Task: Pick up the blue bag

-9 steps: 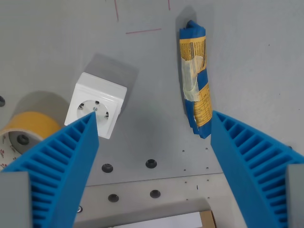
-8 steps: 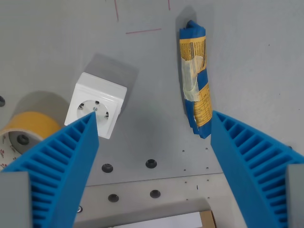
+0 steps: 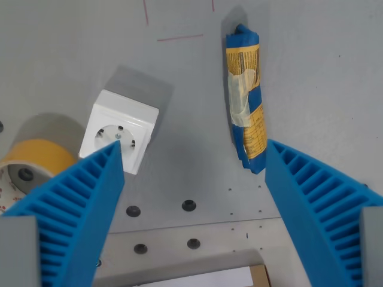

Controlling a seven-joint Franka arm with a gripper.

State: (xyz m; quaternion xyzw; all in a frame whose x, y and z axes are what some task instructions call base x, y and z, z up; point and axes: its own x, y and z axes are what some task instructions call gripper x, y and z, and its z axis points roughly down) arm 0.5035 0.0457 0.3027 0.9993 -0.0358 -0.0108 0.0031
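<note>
The gripper (image 3: 192, 156) hangs wide over the table (image 3: 191, 89), holding nothing. The bag (image 3: 245, 98) lies upper right; a socket (image 3: 119, 130) sits left of centre.

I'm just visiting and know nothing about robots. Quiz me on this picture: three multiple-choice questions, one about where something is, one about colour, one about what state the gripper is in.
1. Where does the blue bag lie relative to the white socket?
A. on the wrist view's right of it
B. on top of it
C. on the wrist view's left of it

2. What colour is the tape roll?
A. green
B. yellow
C. red

3. What is the gripper doing?
A. shut on the bag
B. shut on the socket
C. open, holding nothing

Answers: 1 A, the bag lies apart on the right; 2 B, its outer band is yellow; 3 C, the blue fingers stand wide apart with only bare table between them.
</note>
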